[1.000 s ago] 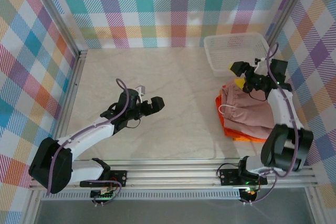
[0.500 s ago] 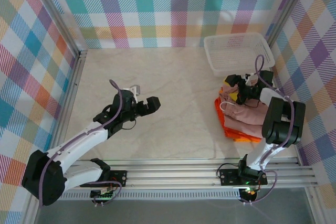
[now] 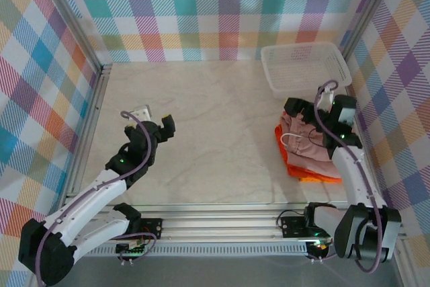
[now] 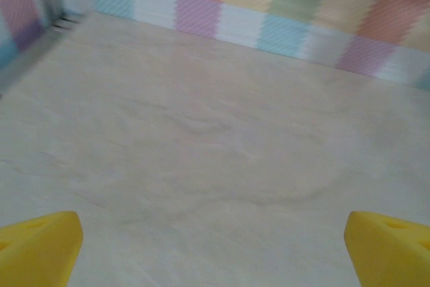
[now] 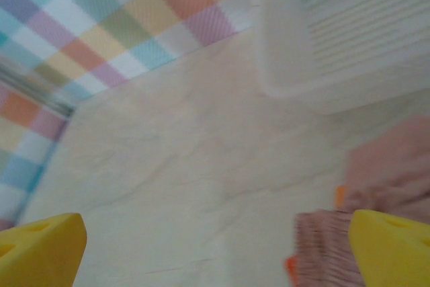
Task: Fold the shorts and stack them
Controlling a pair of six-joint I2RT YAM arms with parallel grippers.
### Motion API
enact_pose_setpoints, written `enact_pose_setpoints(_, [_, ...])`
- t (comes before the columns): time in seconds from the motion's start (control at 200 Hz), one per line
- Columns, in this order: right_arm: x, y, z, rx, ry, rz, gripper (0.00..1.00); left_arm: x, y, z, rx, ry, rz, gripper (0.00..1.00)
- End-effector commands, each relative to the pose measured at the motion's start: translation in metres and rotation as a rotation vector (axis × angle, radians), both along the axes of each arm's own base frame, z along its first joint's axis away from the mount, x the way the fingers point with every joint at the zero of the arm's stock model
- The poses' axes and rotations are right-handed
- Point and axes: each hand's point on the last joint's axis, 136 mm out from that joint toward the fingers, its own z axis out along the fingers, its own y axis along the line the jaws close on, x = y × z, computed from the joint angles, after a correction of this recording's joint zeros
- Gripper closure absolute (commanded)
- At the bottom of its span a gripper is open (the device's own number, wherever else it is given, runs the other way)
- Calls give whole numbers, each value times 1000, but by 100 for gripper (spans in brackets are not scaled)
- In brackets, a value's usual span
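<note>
Top external view: I see the shorts (image 3: 310,147) piled at 3 o'clock on the table (image 3: 222,119), pink on top of orange. My right claw (image 3: 300,113) is at the pile's far end, wide open and empty. My left claw (image 3: 156,122), at 9 o'clock, is wide open and empty too.

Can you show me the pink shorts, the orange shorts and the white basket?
pink shorts (image 3: 310,144): top view, middle of cloth.
orange shorts (image 3: 308,175): top view, near edge peeking out.
basket (image 3: 304,46): top view, far rim.
</note>
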Motion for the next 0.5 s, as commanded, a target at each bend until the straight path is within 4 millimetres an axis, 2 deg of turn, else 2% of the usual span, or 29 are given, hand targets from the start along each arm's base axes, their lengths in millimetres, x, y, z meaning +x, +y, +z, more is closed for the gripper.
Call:
enact_pose_setpoints(0.0, [6,-17,-28,-222,-104,-46,1,8,35,-10,113,-65,131,0])
enact_pose_setpoints(0.14, [6,-19,-62,-324,-145,-39,1,16,66,-34,133,-78,242,0])
enact_pose_setpoints(0.285, [9,-18,-95,-348,-159,-34,1,24,81,-67,147,-69,258,0])
enact_pose_setpoints(0.365, [18,-20,-92,-346,-192,-48,0,29,87,-83,162,-49,268,0])
enact_pose_setpoints(0.42, [23,-17,-91,-351,-227,-32,0,32,85,-83,176,-45,242,0])
enact_pose_setpoints(0.495, [30,-15,-104,-340,-203,-16,1,35,87,-84,160,-55,217,0])
